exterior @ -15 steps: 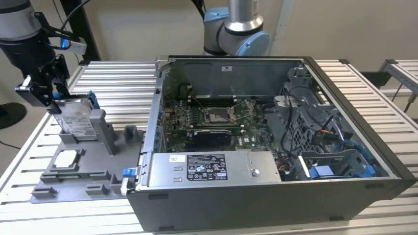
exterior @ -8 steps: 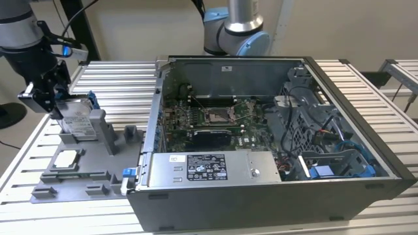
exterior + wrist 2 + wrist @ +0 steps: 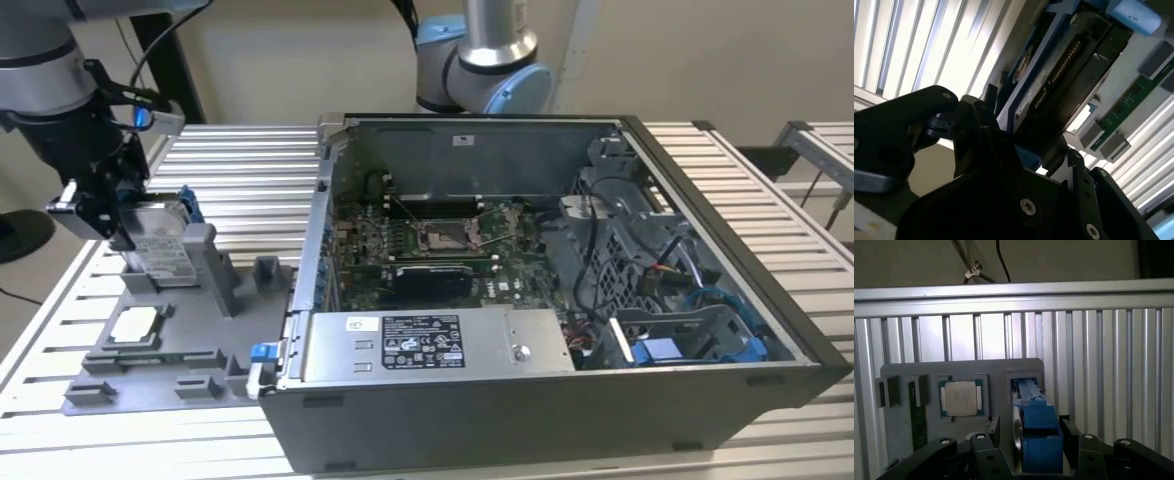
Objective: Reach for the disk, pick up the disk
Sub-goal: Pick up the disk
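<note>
A grey tray (image 3: 200, 330) on the desk (image 3: 254, 170) held the disk (image 3: 160, 248) standing on edge in its slot and a square chip (image 3: 135, 325) in a recess. The tool (image 3: 1029, 432) straddled the disk's top, partly spread, with a gap showing beside one finger (image 3: 993, 427).

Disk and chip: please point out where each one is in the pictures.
disk (image 3: 1040, 440): first wrist view, on its blue rail.
chip (image 3: 960, 398): first wrist view, centre of its metal top.
</note>
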Tool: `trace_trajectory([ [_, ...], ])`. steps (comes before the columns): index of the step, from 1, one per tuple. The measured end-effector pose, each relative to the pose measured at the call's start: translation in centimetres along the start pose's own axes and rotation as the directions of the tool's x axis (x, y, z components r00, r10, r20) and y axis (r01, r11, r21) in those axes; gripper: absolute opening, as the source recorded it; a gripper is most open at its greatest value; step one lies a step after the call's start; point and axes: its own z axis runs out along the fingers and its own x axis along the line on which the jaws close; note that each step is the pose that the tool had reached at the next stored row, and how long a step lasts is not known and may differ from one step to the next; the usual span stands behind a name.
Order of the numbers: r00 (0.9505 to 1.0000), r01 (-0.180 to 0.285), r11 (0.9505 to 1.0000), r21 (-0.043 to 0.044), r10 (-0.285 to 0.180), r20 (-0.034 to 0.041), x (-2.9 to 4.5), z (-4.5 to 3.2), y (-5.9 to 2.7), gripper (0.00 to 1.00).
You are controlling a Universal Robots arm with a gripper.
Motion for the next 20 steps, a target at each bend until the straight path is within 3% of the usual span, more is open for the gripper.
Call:
trace_trajectory([
  [3,1.0,0.0,1.0,-0.0001,0.0,0.0036,0.02,0.52,-0.01,1.0],
  [7,1.0,0.0,1.0,-0.0002,0.0,0.004,0.02,0.61,-0.01,1.0],
  [8,1.0,0.0,1.0,-0.0003,0.0,0.004,0.02,0.63,-0.01,0.0],
  [20,1.0,0.0,1.0,-0.0004,0.0,0.0039,0.03,0.86,-0.01,0.0],
])
